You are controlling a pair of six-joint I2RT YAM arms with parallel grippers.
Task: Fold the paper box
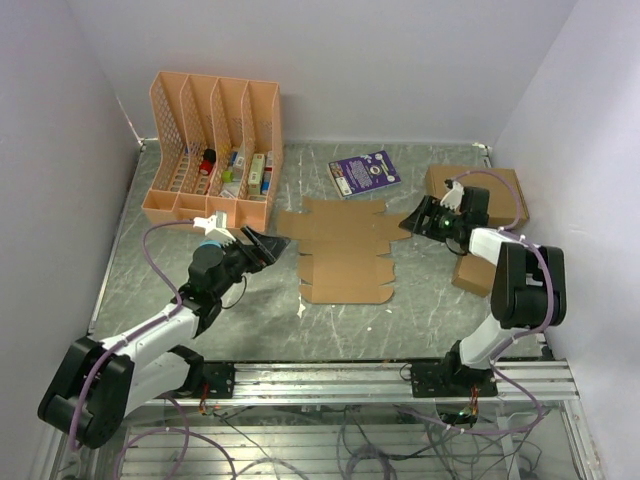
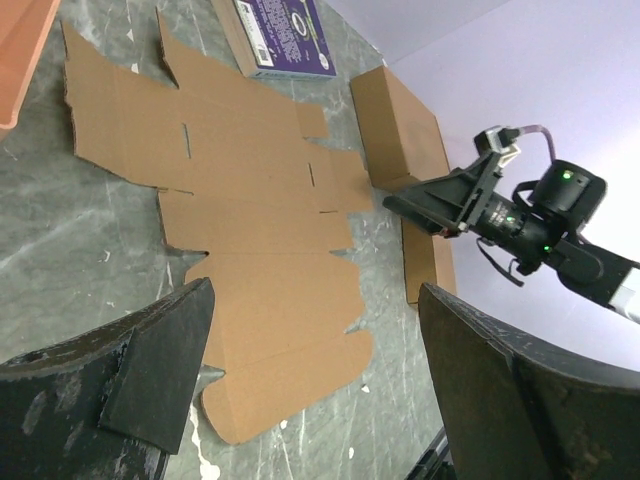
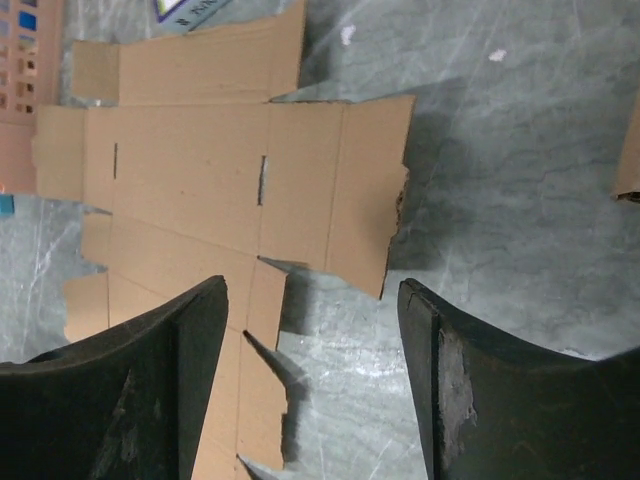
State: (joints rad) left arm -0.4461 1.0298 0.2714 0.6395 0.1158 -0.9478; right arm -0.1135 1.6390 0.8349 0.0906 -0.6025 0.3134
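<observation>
Bare table near side of paper box; rack, booklet behind; big box, small carton right.

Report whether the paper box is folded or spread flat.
Spread flat. The paper box lies on the table as an open die-cut sheet, its flaps and tabs unfolded, no wall raised.

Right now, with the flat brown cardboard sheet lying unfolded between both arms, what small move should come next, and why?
Probably lower the right tool onto the nearest side flap of the flat brown die-cut cardboard sheet and pinch it. The sheet lies flat on the grey marbled table, no flap raised; both tools are open and empty, the left tool at the opposite edge.
</observation>
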